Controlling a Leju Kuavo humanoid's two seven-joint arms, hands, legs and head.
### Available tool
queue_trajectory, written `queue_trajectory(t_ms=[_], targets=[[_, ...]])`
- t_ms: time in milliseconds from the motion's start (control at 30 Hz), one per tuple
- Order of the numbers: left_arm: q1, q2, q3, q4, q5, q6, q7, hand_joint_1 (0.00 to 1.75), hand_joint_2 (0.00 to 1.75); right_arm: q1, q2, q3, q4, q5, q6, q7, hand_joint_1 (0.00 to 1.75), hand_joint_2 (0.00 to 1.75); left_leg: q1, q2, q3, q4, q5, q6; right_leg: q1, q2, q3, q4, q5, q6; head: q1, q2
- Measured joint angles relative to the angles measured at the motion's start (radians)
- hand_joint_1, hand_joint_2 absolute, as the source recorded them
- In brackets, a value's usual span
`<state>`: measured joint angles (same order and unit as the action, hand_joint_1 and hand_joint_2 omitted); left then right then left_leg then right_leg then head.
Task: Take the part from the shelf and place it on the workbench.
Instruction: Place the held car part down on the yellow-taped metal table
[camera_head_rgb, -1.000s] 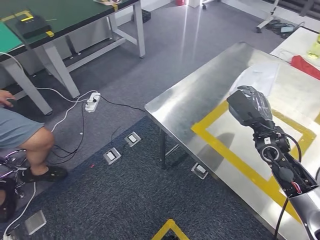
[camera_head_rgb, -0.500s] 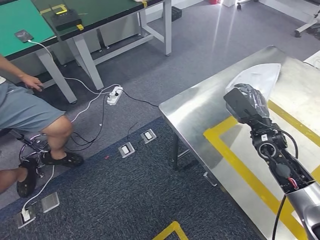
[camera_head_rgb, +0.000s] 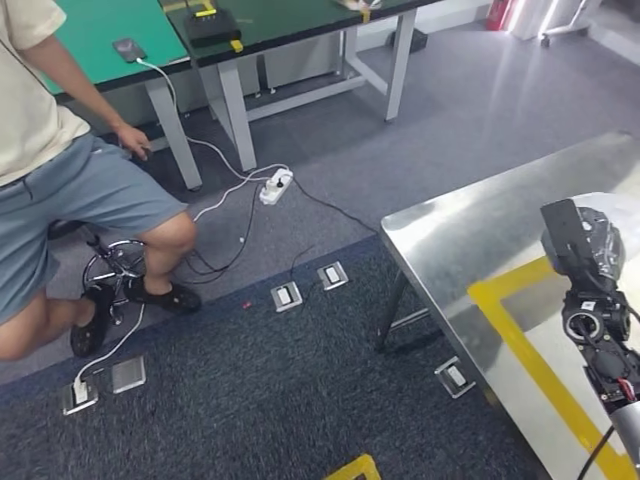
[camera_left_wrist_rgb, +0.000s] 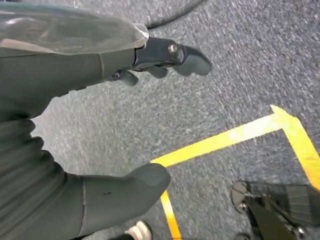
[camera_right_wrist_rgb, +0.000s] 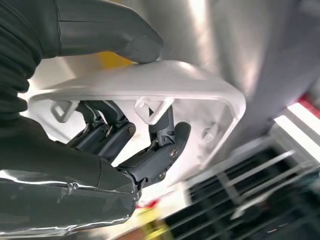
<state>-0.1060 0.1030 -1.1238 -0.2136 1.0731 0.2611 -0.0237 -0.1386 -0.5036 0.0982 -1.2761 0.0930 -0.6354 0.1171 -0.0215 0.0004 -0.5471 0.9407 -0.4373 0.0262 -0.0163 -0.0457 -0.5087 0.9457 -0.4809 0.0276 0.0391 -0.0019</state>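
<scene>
**Robot holding the white part over the steel workbench**

The right hand is grasping the white part, thumb pressing on one face and dark fingers curling behind the other. In the head view the right hand is hovering above the steel workbench, beside a yellow tape line, and a pale sliver of the part is showing past it. I cannot tell whether the part is touching the top.

The left hand is hanging released, fingers straight and thumb apart, over grey carpet marked with yellow tape.

No writing or brand is readable anywhere.

A person is sitting on a stool beside a green table, a white power strip lying on the floor nearby.

Compared with a second ago, the whole view is swinging round: the workbench is sliding toward the right edge, the person and green table are coming fully into sight, so the camera is turning rather than the furniture. The hand is keeping its hold on the part.
</scene>
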Motion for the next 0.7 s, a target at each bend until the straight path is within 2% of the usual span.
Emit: queue_trajectory(t_ms=[33, 200, 533, 667, 700], targets=[[0.000, 0.000, 0.000, 0.000, 0.000, -0.001, 0.000, 0.00, 1.75, 0.012, -0.001, -0.013, 0.013, 0.015, -0.011, 0.028, 1.75, 1.75, 0.000, 0.000, 0.000, 0.002, -0.002, 0.001, -0.001, 0.002, 0.000, -0.001, 0.008, 0.006, -0.001, 0.000], [-0.001, 0.000, 0.000, 0.000, 0.000, -0.005, -0.001, 0.00, 1.75, 0.062, -0.009, -0.083, 0.061, 0.027, -0.038, 0.095, 1.75, 1.75, -0.001, 0.001, -0.001, 0.004, -0.005, 0.004, -0.002, 0.004, 0.000, -0.002, 0.007, 0.008, 0.001, 0.000], [-0.001, 0.000, 0.000, 0.000, 0.000, -0.006, 0.002, 0.00, 1.75, 0.136, -0.019, -0.196, 0.110, -0.016, -0.051, 0.101, 1.75, 1.75, -0.001, 0.003, 0.001, 0.002, -0.007, 0.006, -0.001, 0.007, 0.000, -0.003, 0.005, 0.010, -0.009, 0.000], [-0.001, 0.000, 0.000, 0.000, -0.003, -0.008, 0.003, 0.00, 1.75, 0.172, -0.021, -0.240, 0.116, -0.036, -0.055, 0.098, 0.00, 0.00, 0.000, 0.003, 0.002, 0.001, -0.007, 0.005, -0.001, 0.007, 0.001, -0.003, 0.005, 0.009, -0.012, 0.000], [-0.001, 0.000, 0.000, 0.000, -0.005, -0.009, 0.002, 0.00, 1.75, 0.181, -0.022, -0.251, 0.117, -0.039, -0.056, 0.097, 0.00, 0.00, 0.000, 0.003, 0.003, 0.001, -0.007, 0.005, 0.000, 0.007, 0.001, -0.003, 0.005, 0.009, -0.013, 0.000]])
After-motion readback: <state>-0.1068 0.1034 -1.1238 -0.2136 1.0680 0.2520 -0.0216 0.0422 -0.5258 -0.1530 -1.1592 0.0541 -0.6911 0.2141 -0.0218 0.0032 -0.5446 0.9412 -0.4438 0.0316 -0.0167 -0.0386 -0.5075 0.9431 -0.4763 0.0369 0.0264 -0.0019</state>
